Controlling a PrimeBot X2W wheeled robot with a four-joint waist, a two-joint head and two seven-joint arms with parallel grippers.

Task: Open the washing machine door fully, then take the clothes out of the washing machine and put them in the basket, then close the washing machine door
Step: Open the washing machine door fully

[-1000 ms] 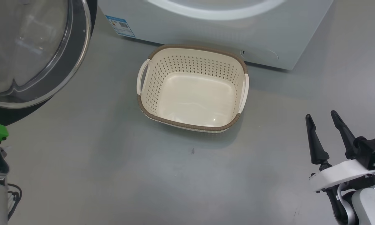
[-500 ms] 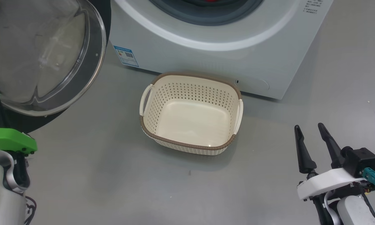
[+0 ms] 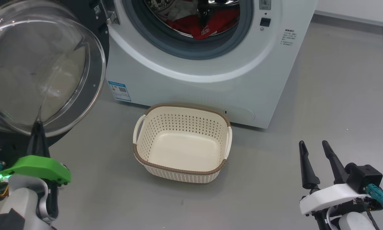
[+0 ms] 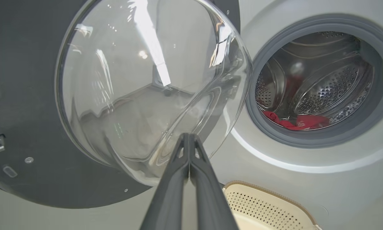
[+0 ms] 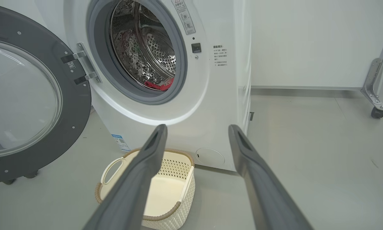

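The washing machine (image 3: pixel 194 80) stands with its drum mouth uncovered. Its door (image 3: pixel 95 73) hangs swung out to the left, the glass bowl bulging toward me. Red clothes (image 3: pixel 207 27) lie at the bottom of the steel drum, also in the left wrist view (image 4: pixel 303 122) and the right wrist view (image 5: pixel 159 84). The cream basket (image 3: pixel 178 169) sits on the floor before the machine with nothing in it. My left gripper (image 3: pixel 37 125) is shut on nothing, its tips (image 4: pixel 189 135) just before the bowl's lower edge. My right gripper (image 3: pixel 312 145) stands open at the lower right, right of the basket (image 5: pixel 198 127).
Grey floor runs all round. A blue label (image 3: pixel 119 90) marks the machine's lower left front. A white wall stands behind, and a metal frame leg on a caster (image 5: pixel 376 111) is far to the right.
The head camera has tilted up: the drum mouth and the red clothes have come into the picture, and the basket sits lower in it. My left gripper's shut fingers now show. Both grippers' states are unchanged.
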